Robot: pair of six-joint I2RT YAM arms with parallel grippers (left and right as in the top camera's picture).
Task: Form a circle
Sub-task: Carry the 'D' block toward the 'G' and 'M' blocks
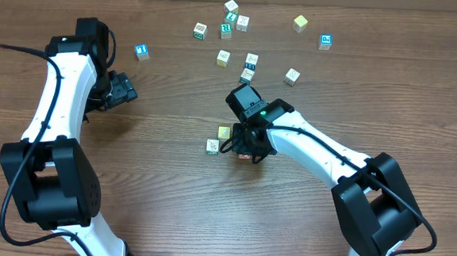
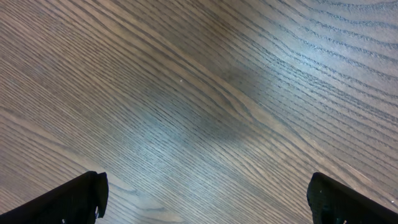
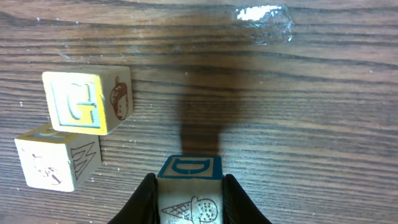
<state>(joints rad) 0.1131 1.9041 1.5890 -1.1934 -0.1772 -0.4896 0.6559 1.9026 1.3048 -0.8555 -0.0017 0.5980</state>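
Your right tool [image 3: 189, 188], clenched on the D block [image 3: 189, 168], sits just right of the yellow G block [image 3: 78, 102] and whitish block [image 3: 53, 162].

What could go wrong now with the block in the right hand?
The right hand grips the D block close to the yellow G block and the pale block; moving it in could knock them apart. It might also shift as the fingers open, leaving a gap.
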